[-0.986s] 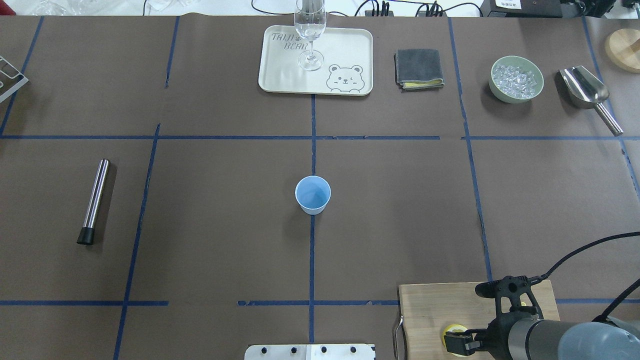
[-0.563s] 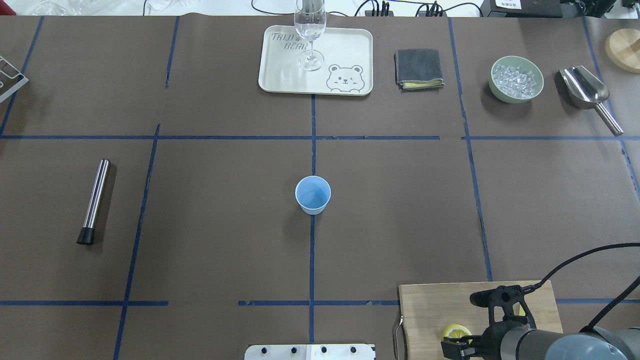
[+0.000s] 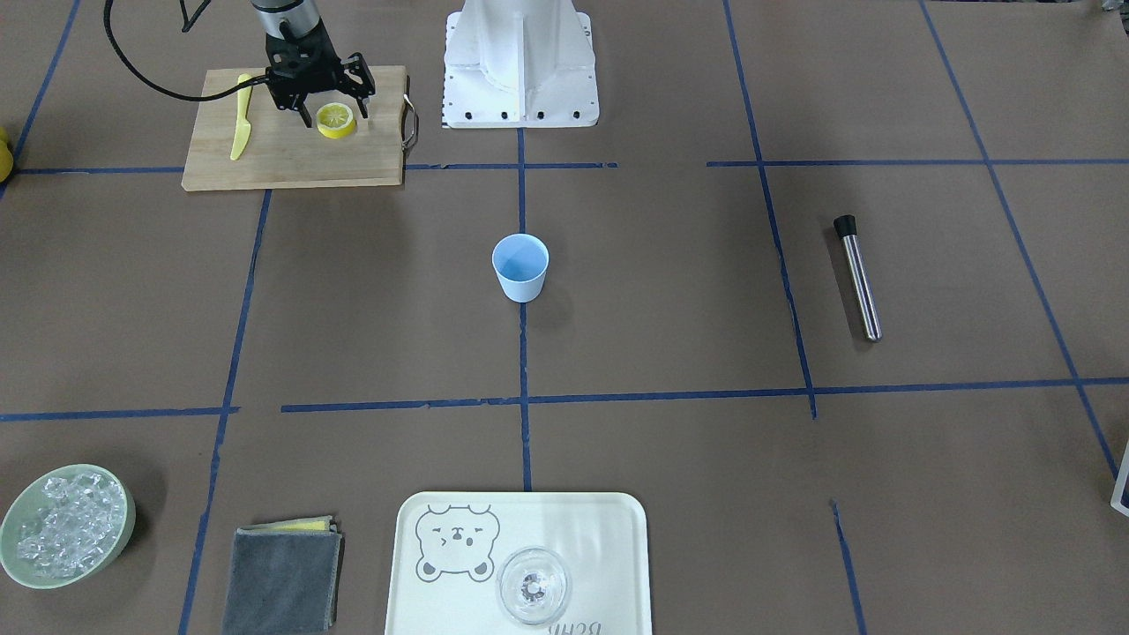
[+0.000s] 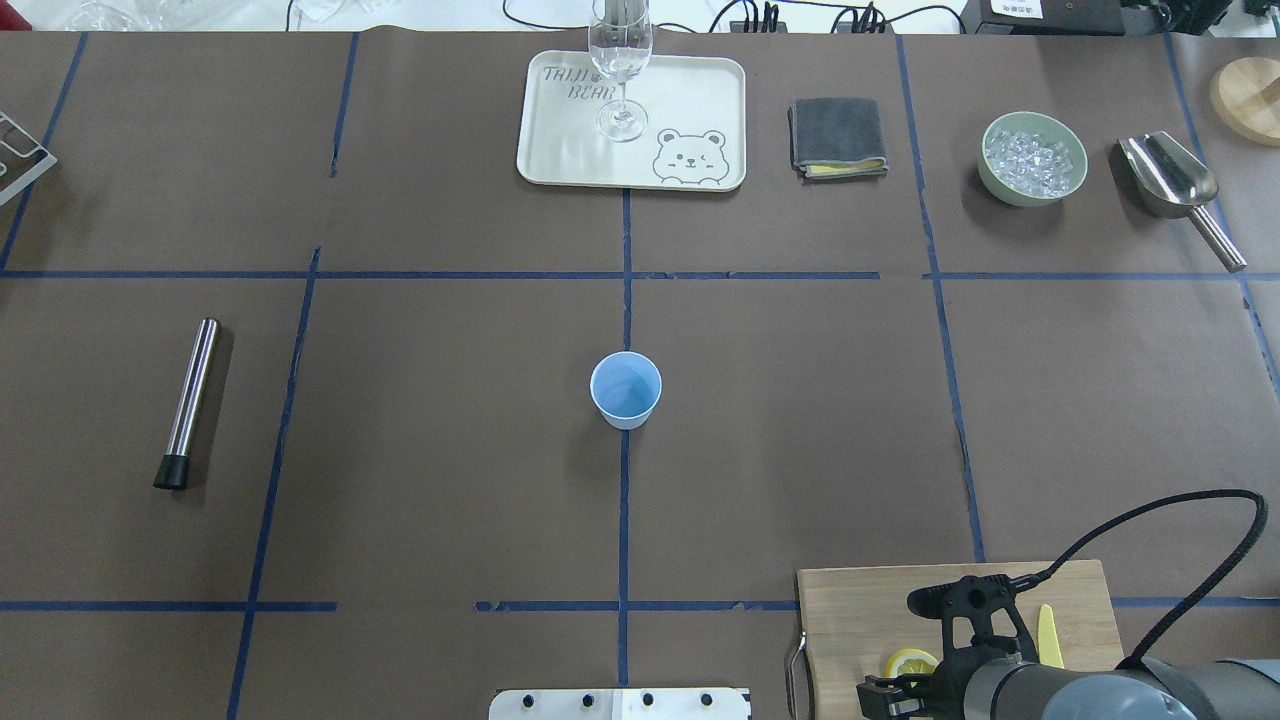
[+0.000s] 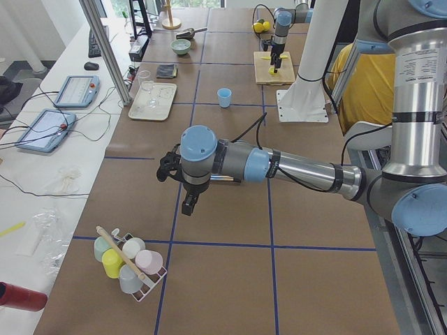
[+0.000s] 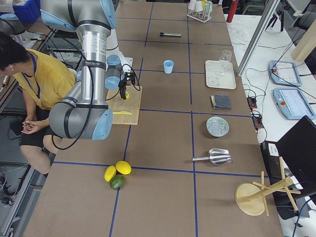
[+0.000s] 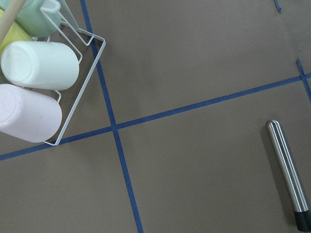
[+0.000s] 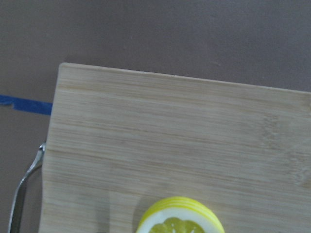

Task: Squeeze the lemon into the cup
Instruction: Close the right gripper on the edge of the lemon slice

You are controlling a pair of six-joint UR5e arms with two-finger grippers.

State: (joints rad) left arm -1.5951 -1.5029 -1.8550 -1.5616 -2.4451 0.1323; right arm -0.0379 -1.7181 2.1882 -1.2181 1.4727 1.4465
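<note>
My right gripper (image 3: 333, 109) is drifting leftward, fingers spread above the lemon (image 3: 336, 121). I'm still needing to grasp, carry and squeeze it over the cup (image 3: 520, 267).

"TAIJI BEAR" on the tray (image 4: 700, 100)

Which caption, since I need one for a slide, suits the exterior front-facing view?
Open right gripper poised around the lemon on the cutting board, with the cup standing mid-table.
</note>
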